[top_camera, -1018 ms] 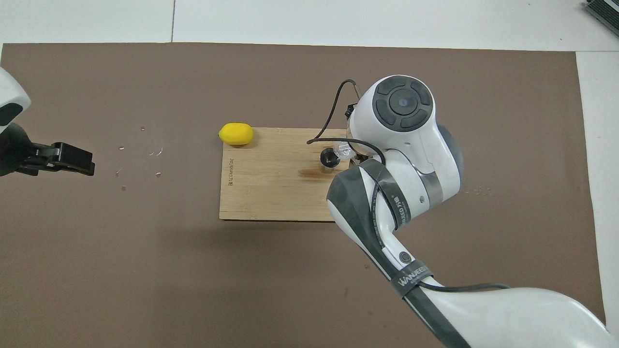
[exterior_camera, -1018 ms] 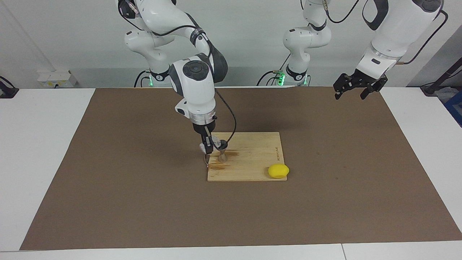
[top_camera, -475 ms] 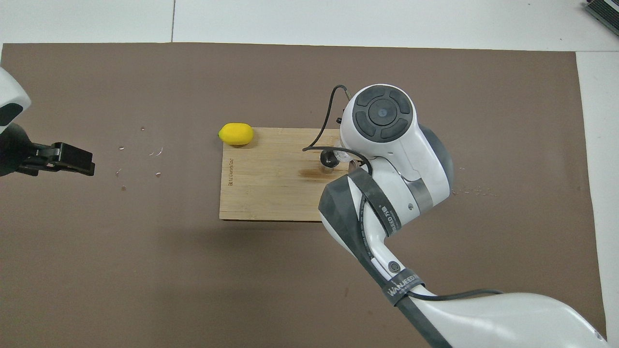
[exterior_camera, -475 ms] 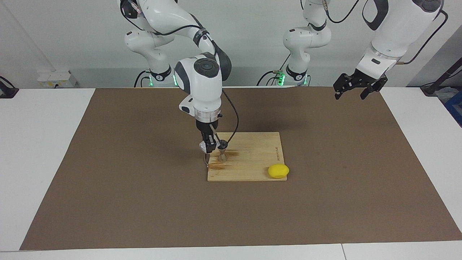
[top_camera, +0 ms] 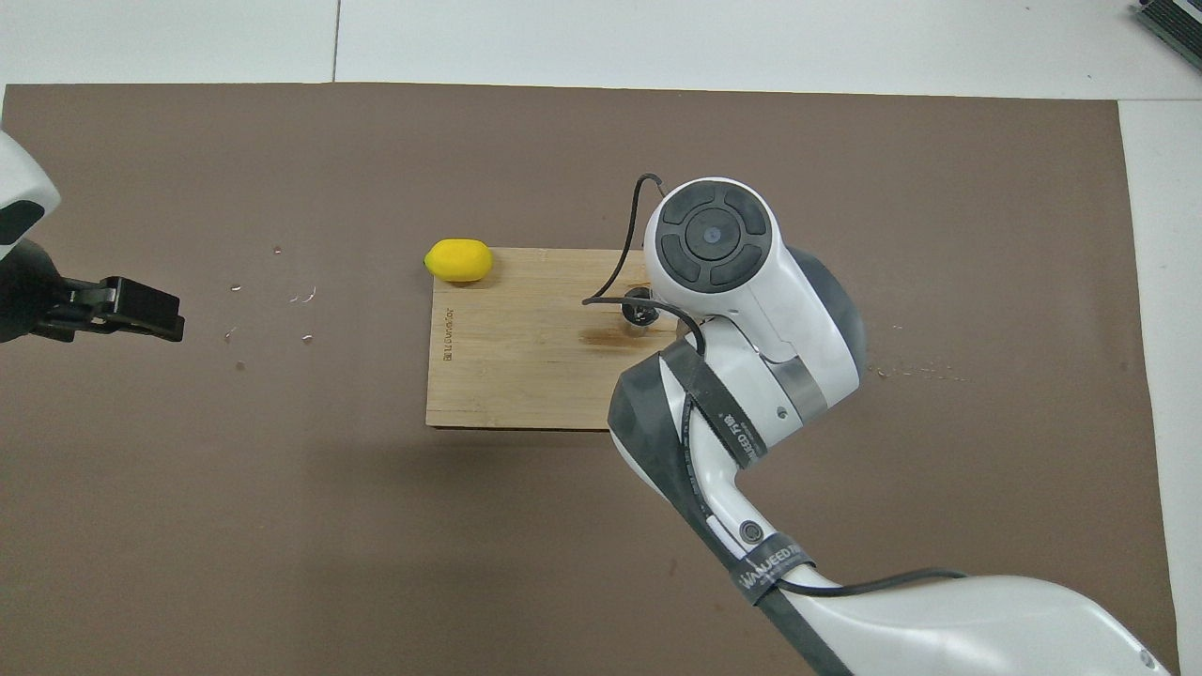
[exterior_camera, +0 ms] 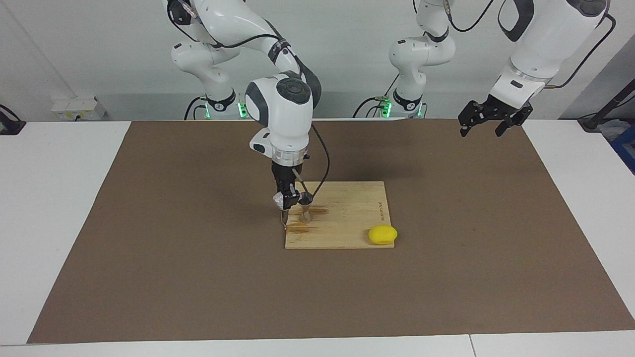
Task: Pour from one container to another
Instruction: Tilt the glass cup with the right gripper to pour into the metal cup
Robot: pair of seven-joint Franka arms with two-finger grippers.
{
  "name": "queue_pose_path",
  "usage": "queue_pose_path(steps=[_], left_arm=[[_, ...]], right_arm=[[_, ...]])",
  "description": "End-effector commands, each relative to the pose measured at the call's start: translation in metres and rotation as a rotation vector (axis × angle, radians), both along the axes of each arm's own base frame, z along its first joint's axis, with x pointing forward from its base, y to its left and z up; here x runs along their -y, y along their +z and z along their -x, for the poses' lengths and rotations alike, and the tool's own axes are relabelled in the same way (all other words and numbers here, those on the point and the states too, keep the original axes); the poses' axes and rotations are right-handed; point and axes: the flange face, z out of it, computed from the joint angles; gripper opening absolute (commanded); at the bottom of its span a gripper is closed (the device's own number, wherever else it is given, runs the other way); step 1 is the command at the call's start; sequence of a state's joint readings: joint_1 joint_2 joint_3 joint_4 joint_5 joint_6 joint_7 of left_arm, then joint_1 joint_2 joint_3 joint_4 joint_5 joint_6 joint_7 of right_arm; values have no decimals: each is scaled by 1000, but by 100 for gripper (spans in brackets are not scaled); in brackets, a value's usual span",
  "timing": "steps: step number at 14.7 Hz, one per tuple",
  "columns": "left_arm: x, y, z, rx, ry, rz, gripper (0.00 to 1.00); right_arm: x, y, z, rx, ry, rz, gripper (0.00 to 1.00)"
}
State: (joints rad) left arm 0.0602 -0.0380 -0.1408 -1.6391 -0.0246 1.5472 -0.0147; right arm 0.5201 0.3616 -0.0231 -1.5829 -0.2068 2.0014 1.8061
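Note:
A small steel jigger (exterior_camera: 306, 211) stands on the wooden board (exterior_camera: 347, 223), at the part of it toward the right arm's end. My right gripper (exterior_camera: 289, 198) hangs right beside the jigger's rim, shut on the small clear cup (exterior_camera: 294, 197). How far the cup is tipped I cannot tell. In the overhead view the right wrist hides the cup and the gripper, and only part of the jigger (top_camera: 638, 311) shows. My left gripper (exterior_camera: 488, 122) waits open and holds nothing, high over the mat near the left arm's end of the table.
A yellow lemon-like lump (exterior_camera: 382, 234) lies at the board's corner farthest from the robots, toward the left arm's end. A dark stain (top_camera: 601, 335) marks the board beside the jigger. The brown mat (exterior_camera: 173, 258) covers the table.
The right arm's wrist has swung more upright and shifted slightly toward the left arm's end, keeping the cup at the jigger. The left arm has not moved.

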Motion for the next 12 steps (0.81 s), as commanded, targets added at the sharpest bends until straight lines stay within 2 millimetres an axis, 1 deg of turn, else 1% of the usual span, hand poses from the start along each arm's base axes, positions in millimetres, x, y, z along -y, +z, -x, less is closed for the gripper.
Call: queue_pose_path(steps=[1, 7, 8, 10, 12], left_arm=[[-4, 3, 6, -5, -10, -16, 100], [-4, 3, 6, -5, -10, -16, 100], [-4, 3, 6, -5, -10, -16, 100], [-4, 3, 6, -5, -10, -16, 100], [-4, 3, 6, -5, -10, -16, 100]], right_arm=[[-7, 7, 4, 19, 0, 42, 0], [-9, 10, 4, 16, -5, 24, 0], [-5, 11, 2, 13, -14, 22, 0], [-2, 12, 0, 8, -21, 24, 0], [-3, 15, 0, -14, -48, -29, 0]])
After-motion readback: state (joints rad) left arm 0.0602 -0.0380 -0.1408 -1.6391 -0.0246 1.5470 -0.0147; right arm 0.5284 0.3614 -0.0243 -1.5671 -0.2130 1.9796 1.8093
